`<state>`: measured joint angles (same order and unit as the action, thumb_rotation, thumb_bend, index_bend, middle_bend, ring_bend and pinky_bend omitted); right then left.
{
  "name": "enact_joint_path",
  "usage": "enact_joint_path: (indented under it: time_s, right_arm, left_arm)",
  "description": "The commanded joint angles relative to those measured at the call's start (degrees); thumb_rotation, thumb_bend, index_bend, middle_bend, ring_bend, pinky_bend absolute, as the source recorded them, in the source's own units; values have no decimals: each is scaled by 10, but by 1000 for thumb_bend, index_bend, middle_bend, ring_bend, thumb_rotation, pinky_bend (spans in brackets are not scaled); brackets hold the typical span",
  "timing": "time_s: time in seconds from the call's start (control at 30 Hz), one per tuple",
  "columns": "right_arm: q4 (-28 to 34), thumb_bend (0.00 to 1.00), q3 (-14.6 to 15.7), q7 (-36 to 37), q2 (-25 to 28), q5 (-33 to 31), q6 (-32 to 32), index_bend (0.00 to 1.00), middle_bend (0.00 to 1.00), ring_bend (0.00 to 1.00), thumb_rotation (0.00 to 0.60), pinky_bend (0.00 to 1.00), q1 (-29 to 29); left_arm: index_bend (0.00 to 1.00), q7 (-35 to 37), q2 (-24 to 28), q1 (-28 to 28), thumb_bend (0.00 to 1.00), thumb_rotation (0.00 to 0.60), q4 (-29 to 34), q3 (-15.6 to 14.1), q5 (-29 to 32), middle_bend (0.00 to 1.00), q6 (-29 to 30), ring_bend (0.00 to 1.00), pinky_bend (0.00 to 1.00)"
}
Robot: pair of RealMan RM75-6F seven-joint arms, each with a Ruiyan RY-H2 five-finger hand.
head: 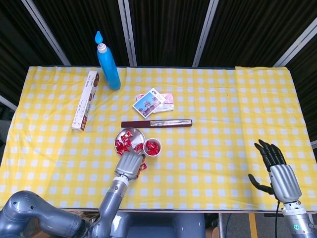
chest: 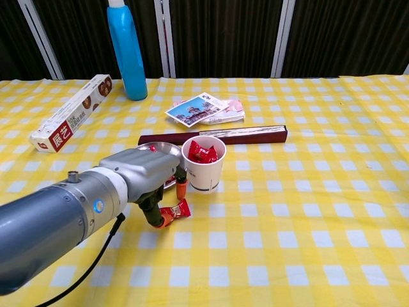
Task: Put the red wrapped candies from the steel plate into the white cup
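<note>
The steel plate [head: 118, 136] holds several red wrapped candies [head: 124, 141]; in the chest view only its far rim [chest: 153, 146] and a bit of its right edge show around my left hand. Beside it stands the white cup [head: 152, 147] [chest: 204, 164] with red candies inside. One loose red candy [chest: 177, 210] lies on the cloth in front of the cup. My left hand [head: 129, 162] [chest: 147, 179] hovers over that candy, fingers apart, an orange fingertip touching its wrapper. My right hand [head: 274, 167] stays open near the table's front right edge, holding nothing.
A dark long flat box [head: 156, 123] lies just behind plate and cup. Further back are postcards [head: 150, 103], a blue bottle [head: 107, 64] and a long white carton [head: 85, 100]. Yellow checked cloth covers the table [head: 223, 114].
</note>
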<state>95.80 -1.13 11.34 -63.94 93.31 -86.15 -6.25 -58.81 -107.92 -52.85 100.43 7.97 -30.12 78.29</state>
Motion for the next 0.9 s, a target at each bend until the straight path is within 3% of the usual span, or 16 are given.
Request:
enact_joint_path:
  time_s: [0.03,0.9]
  right_arm:
    - [0,387,0,0,0,0,0,0,0,0,600,0,0]
    - [-1,388,0,0,0,2,-2,0,0,0,600,0,1]
  left_arm:
    - [383,-2,-3,0,392,600,-2,2,1,1000,-2,1000,1000]
    - [424,-11,-14,9,445,600,-26,12,4,1000,-18,1000,1000]
